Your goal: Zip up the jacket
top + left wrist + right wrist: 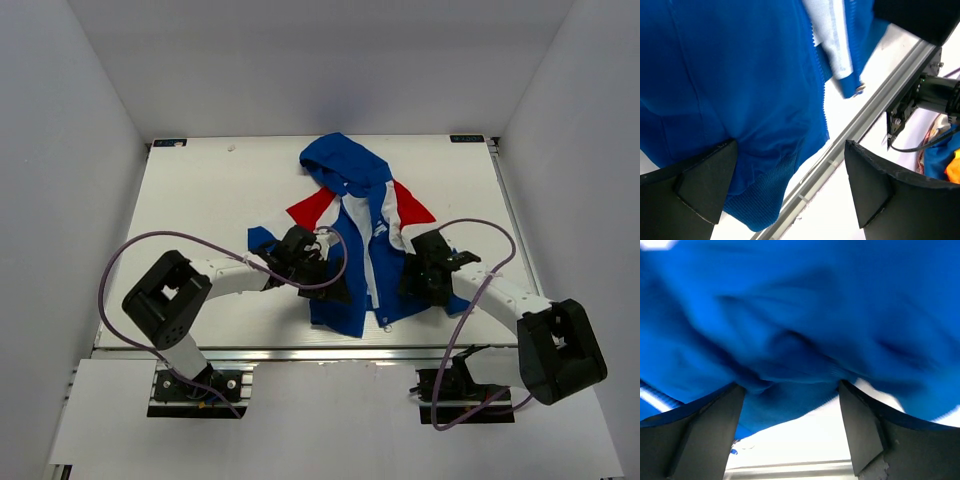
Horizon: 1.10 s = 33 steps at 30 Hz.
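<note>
Jacket [345,290] unzipped on white desk [220,190].
Left jaws and right jaws gape wide, blue fabric between each pair, gripping nothing.

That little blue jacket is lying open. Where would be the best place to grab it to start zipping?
Probably the ribbed bottom hem, close beside the open zipper. It lies flat at the near end of the jacket, hood pointing away, so jaws coming from the near edge of the table could pinch its free edge.
</note>
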Available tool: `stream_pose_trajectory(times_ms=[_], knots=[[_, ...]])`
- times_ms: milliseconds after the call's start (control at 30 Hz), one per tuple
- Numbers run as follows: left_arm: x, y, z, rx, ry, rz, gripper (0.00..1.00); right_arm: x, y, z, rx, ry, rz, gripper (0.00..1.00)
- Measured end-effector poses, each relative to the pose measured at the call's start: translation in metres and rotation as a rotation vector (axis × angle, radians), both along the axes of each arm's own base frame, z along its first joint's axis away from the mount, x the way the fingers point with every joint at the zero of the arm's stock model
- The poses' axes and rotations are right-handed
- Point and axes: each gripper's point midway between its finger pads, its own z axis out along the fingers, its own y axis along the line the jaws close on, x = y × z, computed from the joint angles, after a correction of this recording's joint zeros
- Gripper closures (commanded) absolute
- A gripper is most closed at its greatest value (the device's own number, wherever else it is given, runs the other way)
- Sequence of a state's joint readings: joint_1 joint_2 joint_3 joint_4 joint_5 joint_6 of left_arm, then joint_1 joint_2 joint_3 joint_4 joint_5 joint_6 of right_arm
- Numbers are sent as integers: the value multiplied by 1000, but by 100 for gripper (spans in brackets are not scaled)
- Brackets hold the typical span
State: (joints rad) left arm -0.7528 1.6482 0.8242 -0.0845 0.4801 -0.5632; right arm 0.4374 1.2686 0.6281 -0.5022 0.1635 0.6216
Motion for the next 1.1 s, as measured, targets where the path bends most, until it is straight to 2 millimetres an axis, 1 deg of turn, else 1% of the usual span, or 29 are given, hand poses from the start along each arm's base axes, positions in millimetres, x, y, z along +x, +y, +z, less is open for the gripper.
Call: stream_pose_trajectory(times_ms=[67, 100, 133, 200, 300, 400, 467, 567, 700, 767, 833, 933, 1000, 1067, 1100], knots=[[3, -1, 0, 9, 0, 3, 2, -4, -21, -1, -65, 17, -52, 18], [4, -2, 0, 12, 1, 4, 2, -6, -28, 0, -91, 24, -66, 18], [5, -2, -1, 14, -1, 4, 2, -8, -34, 3, -111, 23, -74, 19], [6, -1, -1, 18, -2, 6, 2, -8, -35, 15, -112, -8, -37, 21], [7, 0, 0, 19, -9, 7, 2, 2, -22, 43, -30, -129, 53, 18], [8, 1, 1, 21, -18, 11, 2, 6, 3, 70, 77, -242, 176, 11], [8, 3, 1, 21, -23, 13, 2, 2, 23, 81, 149, -277, 276, 11], [7, 6, 3, 23, -31, 21, 2, -10, 54, 89, 260, -287, 420, 11], [9, 13, 8, 41, -52, 48, 2, -24, 87, 89, 355, -278, 545, 11], [11, 19, 16, 52, -77, 76, 2, -28, 103, 85, 377, -265, 585, 11], [12, 28, 32, 57, -116, 112, 2, -31, 115, 78, 384, -240, 606, 11], [18, 40, 66, 36, -210, 180, 2, -34, 124, 60, 365, -184, 609, 11], [22, 51, 88, 26, -271, 233, 2, -34, 126, 47, 341, -146, 600, 11], [24, 63, 102, 29, -320, 288, 2, -34, 125, 36, 316, -117, 588, 11], [25, 70, 105, 40, -336, 316, 2, -34, 124, 31, 299, -105, 581, 11]])
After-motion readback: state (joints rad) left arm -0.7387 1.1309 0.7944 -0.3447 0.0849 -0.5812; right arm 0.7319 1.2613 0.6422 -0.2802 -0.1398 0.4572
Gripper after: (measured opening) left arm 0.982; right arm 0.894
